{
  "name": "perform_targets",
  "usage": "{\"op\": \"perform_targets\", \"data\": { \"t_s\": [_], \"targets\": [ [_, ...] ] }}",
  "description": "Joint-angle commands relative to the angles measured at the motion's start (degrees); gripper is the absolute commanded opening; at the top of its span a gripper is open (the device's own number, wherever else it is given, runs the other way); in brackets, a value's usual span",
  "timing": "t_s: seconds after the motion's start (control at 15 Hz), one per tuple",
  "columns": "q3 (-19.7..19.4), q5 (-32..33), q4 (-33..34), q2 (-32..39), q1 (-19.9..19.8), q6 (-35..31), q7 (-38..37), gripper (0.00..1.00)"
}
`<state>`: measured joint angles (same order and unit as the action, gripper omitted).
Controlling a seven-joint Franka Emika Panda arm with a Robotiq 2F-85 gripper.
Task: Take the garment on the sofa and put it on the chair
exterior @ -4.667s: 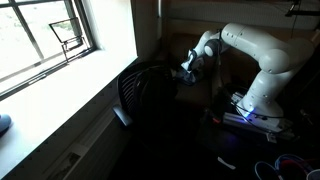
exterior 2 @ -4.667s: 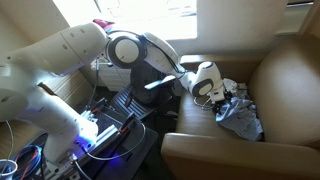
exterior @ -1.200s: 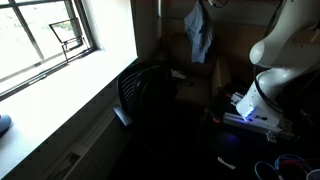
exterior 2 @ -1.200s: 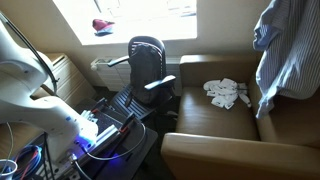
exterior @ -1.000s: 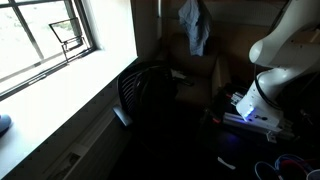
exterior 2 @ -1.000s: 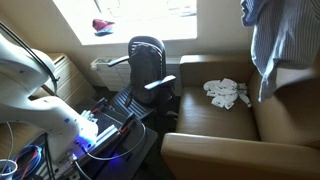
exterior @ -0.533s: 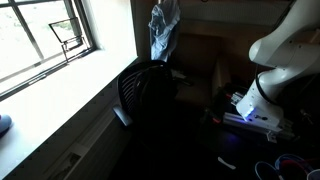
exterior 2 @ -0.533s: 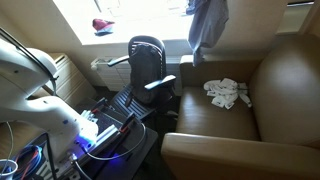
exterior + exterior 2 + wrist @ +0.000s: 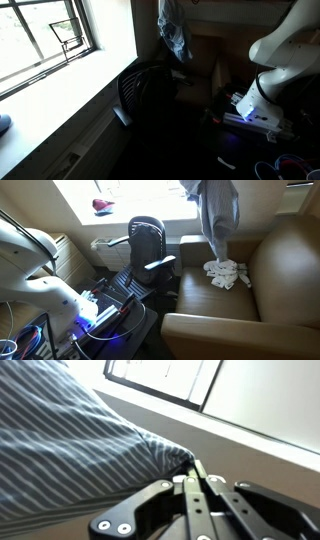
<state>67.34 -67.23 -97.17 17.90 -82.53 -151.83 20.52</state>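
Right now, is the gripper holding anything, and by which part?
The striped garment, pinched at a bunched fold in the shut gripper; the rest hangs down. Collar or hem: cannot tell.

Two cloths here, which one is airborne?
The blue striped garment, hanging from the shut gripper; the crumpled white cloth lies on the sofa seat.

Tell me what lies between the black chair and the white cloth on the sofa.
Only a narrow gap and bare sofa cushion between chair and cloth, in an exterior view.
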Motion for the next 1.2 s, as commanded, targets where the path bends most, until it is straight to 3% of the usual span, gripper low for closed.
{"op": "perform_targets", "data": {
  "t_s": [0.0,0.53,0.73,0.93,1.13],
  "targets": [
    [9.1,-9.6,-0.9,-6.2,-7.2,10.8,1.9,0.01],
    [24.0,-8.2,11.9,-8.1,-24.0,47.8,-4.3,0.01],
    [31.2,-6.6,14.7,-7.1,-30.0,60.1,-8.5,0.01],
    [36.8,0.2,16.0,-6.2,-34.8,69.0,-14.0,0.01],
    [40.0,7.7,14.4,-4.5,-37.6,72.7,-14.2,0.01]
  ]
}}
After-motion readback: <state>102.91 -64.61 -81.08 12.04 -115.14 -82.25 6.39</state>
